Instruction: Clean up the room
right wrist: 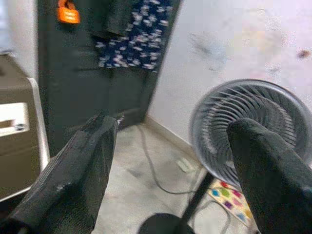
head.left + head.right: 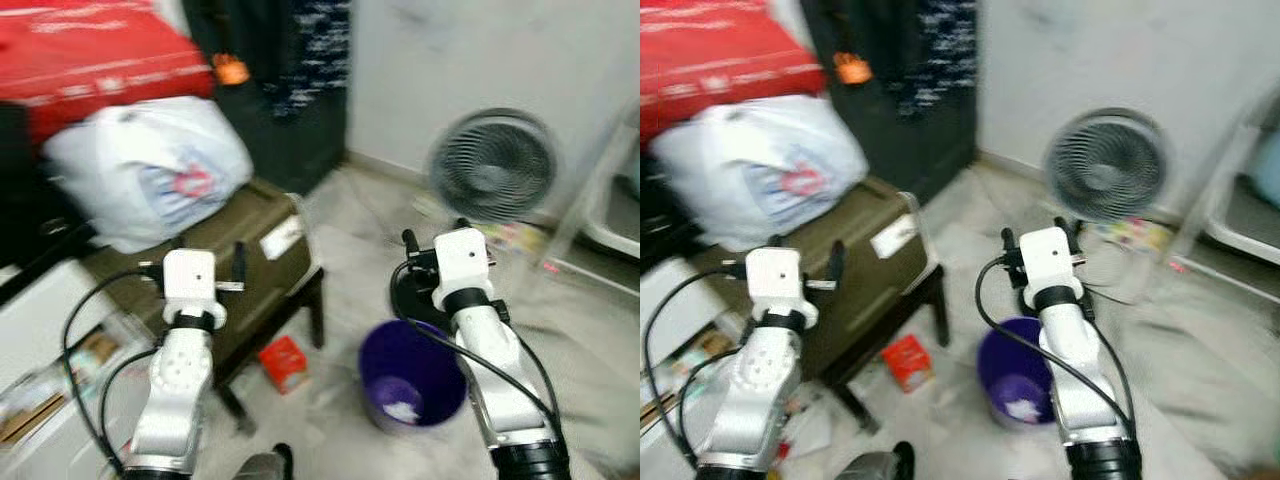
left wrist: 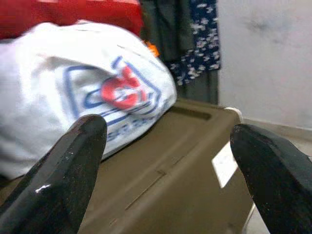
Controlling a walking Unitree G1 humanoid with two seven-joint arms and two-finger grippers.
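Left wrist view: bag [image 3: 83, 92] beyond spread fingers [image 3: 63, 180].

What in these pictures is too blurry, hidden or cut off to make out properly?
- Purple bucket: the right arm covers part of it in the eye views; the pale stuff inside is too blurred to identify.
- Print on the white bag: blurred in the left wrist view.
- Red item on the floor: too blurred to name.
- Fan: partly behind the right end effector.
- Red pile: cut off by the eye view's edge.

Purple bucket [image 2: 412, 385] at 6 o'clock, olive-brown trunk [image 2: 245, 270], white bag [image 2: 150, 170] with red-blue logo at 10, small red box [image 2: 284, 362], grey fan [image 2: 492, 165] at 2.
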